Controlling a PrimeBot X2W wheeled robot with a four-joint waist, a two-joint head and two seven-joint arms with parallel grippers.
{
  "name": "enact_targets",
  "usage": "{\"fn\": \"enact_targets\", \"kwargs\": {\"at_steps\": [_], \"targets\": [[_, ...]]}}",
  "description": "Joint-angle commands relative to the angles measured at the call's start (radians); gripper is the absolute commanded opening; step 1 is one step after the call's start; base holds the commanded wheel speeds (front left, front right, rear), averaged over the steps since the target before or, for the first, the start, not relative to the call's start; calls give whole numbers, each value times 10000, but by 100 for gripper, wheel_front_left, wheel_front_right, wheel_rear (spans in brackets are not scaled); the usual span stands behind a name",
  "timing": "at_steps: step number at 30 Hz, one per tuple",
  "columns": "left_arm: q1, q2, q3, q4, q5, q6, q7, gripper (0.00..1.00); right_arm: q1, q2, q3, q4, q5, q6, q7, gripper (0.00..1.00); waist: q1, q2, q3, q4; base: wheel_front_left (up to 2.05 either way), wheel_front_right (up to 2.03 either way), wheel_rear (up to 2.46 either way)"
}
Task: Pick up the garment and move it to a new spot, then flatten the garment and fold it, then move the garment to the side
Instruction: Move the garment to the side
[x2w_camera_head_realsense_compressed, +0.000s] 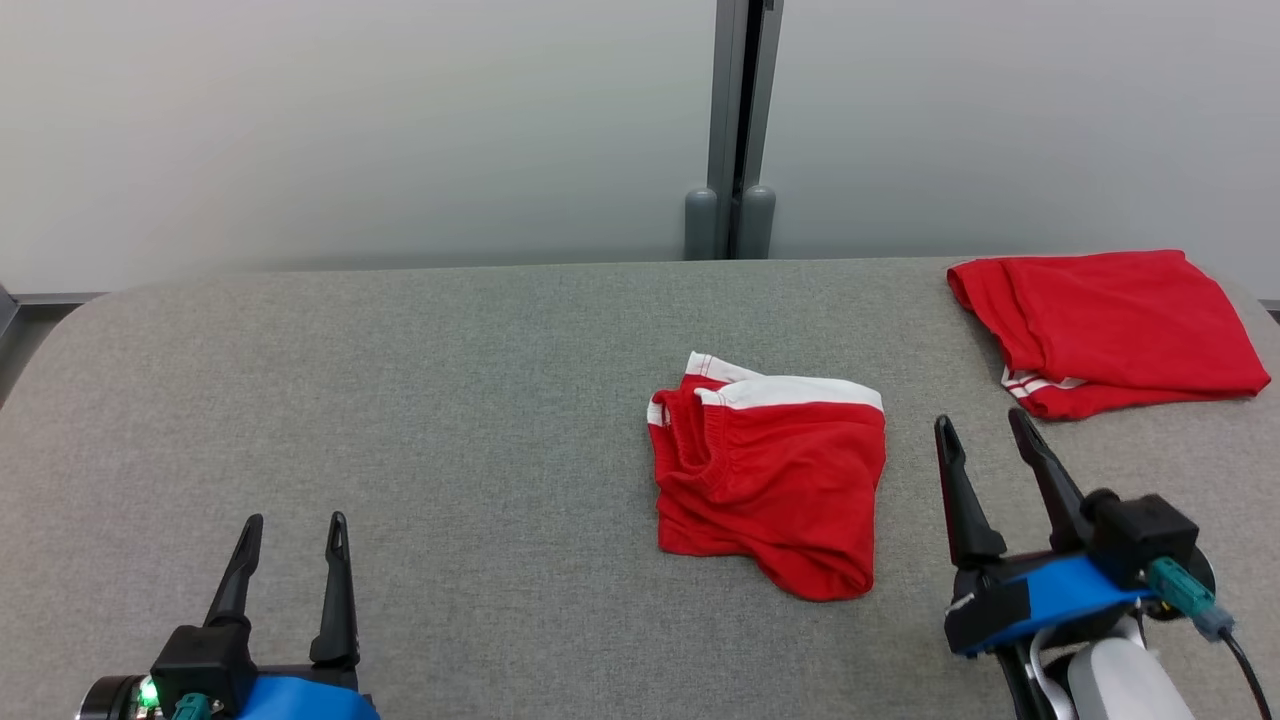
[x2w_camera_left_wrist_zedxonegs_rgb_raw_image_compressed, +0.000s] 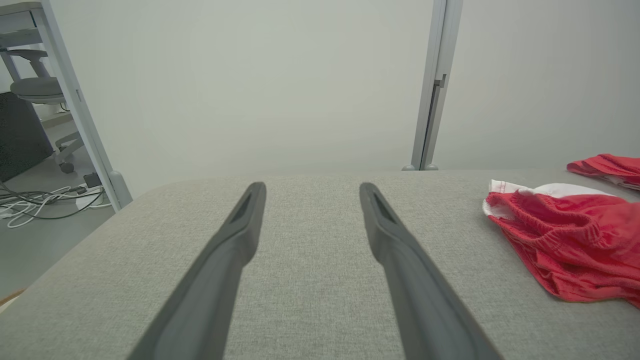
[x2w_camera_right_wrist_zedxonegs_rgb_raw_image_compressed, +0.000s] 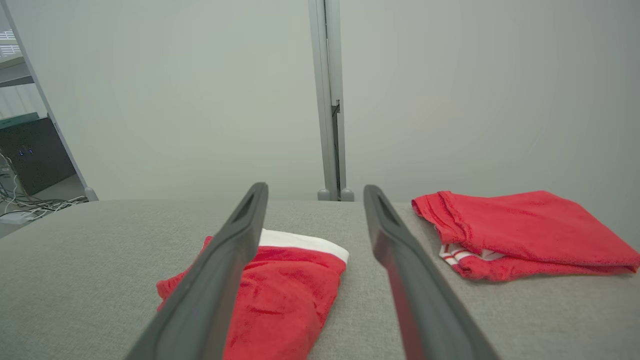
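- The left pincer (x2w_camera_head_realsense_compressed: 295, 520) stands spread wide with nothing between its fingers, low at the near left of the bench (x2w_camera_head_realsense_compressed: 400, 400).
- Grey cloth lies bare on every side of it, so there is open room ahead and to both sides.
- The bench's rounded far-left corner is well ahead of it. In the left wrist view, floor with cables (x2w_camera_left_wrist_zedxonegs_rgb_raw_image_compressed: 45, 200) shows past that corner.
- The right pincer (x2w_camera_head_realsense_compressed: 982, 420) is also spread and empty, at the near right, with its tips leaning slightly left.
- It sits between two red things. The garment (x2w_camera_head_realsense_compressed: 770, 480) is just to its left, and the other garment (x2w_camera_head_realsense_compressed: 1110, 325) is ahead and to the right, near the tips but apart from them.
- A strip of bare bench runs between the two, and the right tips point up into it.
- The garment lies somewhat right of mid-bench, well apart from every edge.
- It is red and crumpled into a rough square bundle. A white band runs along its far side and a gathered elastic opening shows at its left.
- Its near right corner bulges toward the robot.
- The other garment is flatter and folded. It lies at the far right corner and reaches the bench's right edge, with white stripes at its near left.
- Past the far edge is a pale wall with a grey post (x2w_camera_head_realsense_compressed: 738, 130).
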Motion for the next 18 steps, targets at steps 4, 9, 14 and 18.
{"fn": "enact_targets", "kwargs": {"at_steps": [4,9,14,18], "targets": [[-301,-42,-105,-46,-46,25,-43,100,-1281,-99,252,545,-221,1,114,100,0,-1,191,146,0,0,0],[-496,-95,-237,-60,-78,15,-43,100,-2391,-156,294,1496,-358,1,277,100,0,-1,465,403,0,0,0],[-614,-121,-303,-88,-115,7,-43,100,-2981,-159,169,2489,-435,1,299,100,0,-1,714,595,0,0,0],[-755,-131,-316,-138,-169,0,-43,100,-3393,-143,-50,3575,-602,1,261,100,0,-1,1039,763,0,0,0]]}}
